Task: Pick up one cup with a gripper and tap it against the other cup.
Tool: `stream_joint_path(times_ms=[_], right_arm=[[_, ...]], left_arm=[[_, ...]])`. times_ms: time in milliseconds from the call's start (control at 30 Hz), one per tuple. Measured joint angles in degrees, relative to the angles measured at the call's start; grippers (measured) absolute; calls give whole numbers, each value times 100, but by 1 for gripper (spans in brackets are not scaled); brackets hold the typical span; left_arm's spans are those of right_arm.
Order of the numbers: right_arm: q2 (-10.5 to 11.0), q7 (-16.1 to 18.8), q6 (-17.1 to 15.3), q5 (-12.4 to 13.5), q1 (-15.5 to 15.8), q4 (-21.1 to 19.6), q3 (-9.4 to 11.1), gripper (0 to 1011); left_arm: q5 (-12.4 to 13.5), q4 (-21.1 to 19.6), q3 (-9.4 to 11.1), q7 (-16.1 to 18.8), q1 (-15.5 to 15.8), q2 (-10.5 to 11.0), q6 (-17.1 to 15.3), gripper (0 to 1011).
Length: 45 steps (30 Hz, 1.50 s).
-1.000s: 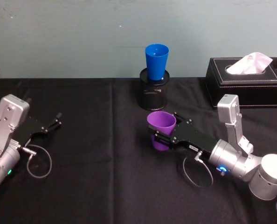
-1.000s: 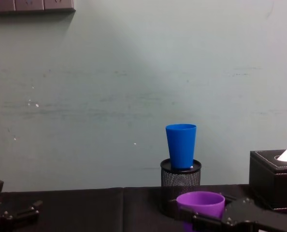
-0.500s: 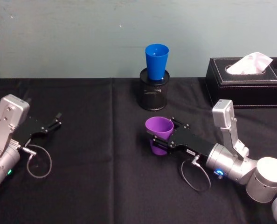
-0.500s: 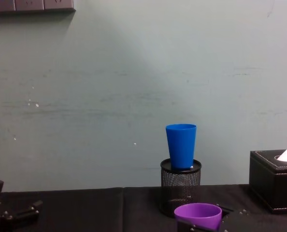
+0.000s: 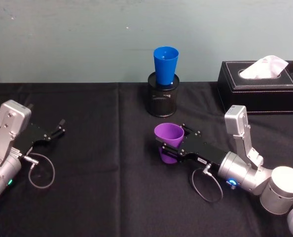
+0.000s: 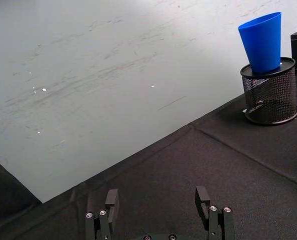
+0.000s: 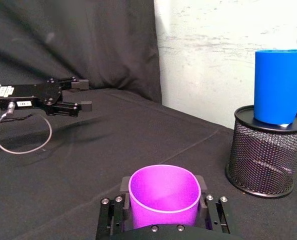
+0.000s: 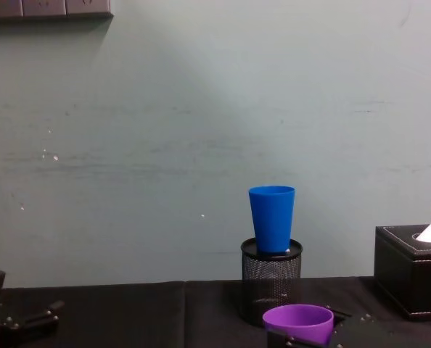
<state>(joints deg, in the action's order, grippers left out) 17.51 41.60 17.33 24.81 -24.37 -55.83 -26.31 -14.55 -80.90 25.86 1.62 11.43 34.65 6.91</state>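
The purple cup (image 5: pixel 168 141) stands upright in the middle of the black cloth, about a hand's width in front of the pen holder. My right gripper (image 5: pixel 171 137) is opening around it, one jaw on each side (image 7: pixel 162 184). I cannot tell whether the purple cup's (image 7: pixel 163 197) base touches the cloth. The blue cup (image 5: pixel 165 64) sits upright on the black wire-mesh pen holder (image 5: pixel 162 101) at the back centre, apart from the purple cup (image 8: pixel 298 323). My left gripper (image 5: pixel 55 132) rests open at the far left, nothing between its fingers (image 6: pixel 202 197).
A black tissue box (image 5: pixel 262 84) with a white tissue stands at the back right. A pale wall runs right behind the blue cup (image 8: pixel 271 217) and pen holder (image 8: pixel 271 283). Loose cable loops (image 5: pixel 40 173) hang by both wrists.
My right gripper has drawn the purple cup slightly back toward me and lower, away from the pen holder; it has barely moved in the last half second. The left arm is still.
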Motion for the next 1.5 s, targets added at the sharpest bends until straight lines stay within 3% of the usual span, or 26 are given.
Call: stream_joint_path(times_ms=[233,367,867,1100,1367,1500], right_arm=[[2,0,-2,0,0,-3,-1,854],[4,0,-5,2,0,-5,-1,1000],[3,0,-11,7,0,-8,-1,1003],[44,-83,121,-84,77,-222,38,1002],[110,-321,178,-188,186,-605,148,1002],[136,-680,77,-275,279,-927,290,1003]], left_arm=[[0,0,0,0,0,0,0,1000],[0,0,0,0,0,0,0,1000],[0,0,0,0,0,0,0,1000],[0,0,0,0,0,0,0,1000],[0,0,0,0,0,0,0,1000],[0,0,0,0,0,0,0,1000]])
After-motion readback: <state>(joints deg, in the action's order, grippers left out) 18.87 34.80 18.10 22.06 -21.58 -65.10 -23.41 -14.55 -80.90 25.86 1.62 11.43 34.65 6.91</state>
